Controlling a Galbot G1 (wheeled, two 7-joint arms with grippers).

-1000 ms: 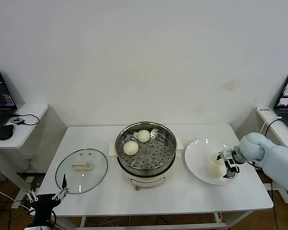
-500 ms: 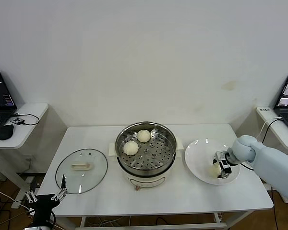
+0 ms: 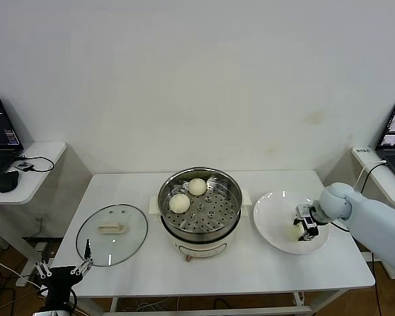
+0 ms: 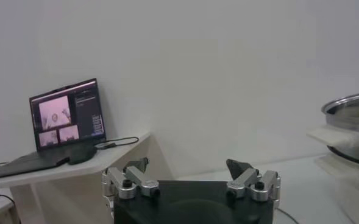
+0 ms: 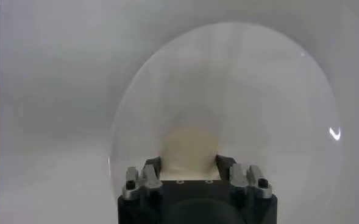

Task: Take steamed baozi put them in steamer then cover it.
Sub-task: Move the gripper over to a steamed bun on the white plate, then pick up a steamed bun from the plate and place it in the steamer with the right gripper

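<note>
The white table point(image 3: 217, 270) carries everything, and no brand, label or readable writing shows on any of it; the laptop screens off to both sides are too small to read.

The steamer point(image 3: 199, 205) stands just left of the right gripper's plate, with its perforated tray open to view. Two buns already lie in it: one bun point(image 3: 180, 203) toward the front left of the tray, the other bun point(image 3: 197, 187) behind it toward the wall. The glass lid point(image 3: 112, 230) lies flat on the table on the far side of the steamer from the right gripper, with its cream handle facing up, close ahead of the left gripper.

The white plate point(image 3: 273, 224) sits directly under the right gripper. The right arm point(image 3: 375, 220) reaches in from the right edge of the table with its wrist bent down toward the plate. The right gripper point(image 3: 301, 230) is low over the plate, and its two fingers point(image 5: 150, 164) are pressed against either side of a third bun point(image 5: 189, 149), clamped on it. That bun sits on the plate's near part, between the fingertips.

The left gripper point(image 3: 64, 270) is held up just beyond the front left corner of the table, off the tabletop, with its fingers point(image 4: 135, 166) spread wide apart and nothing between them.
</note>
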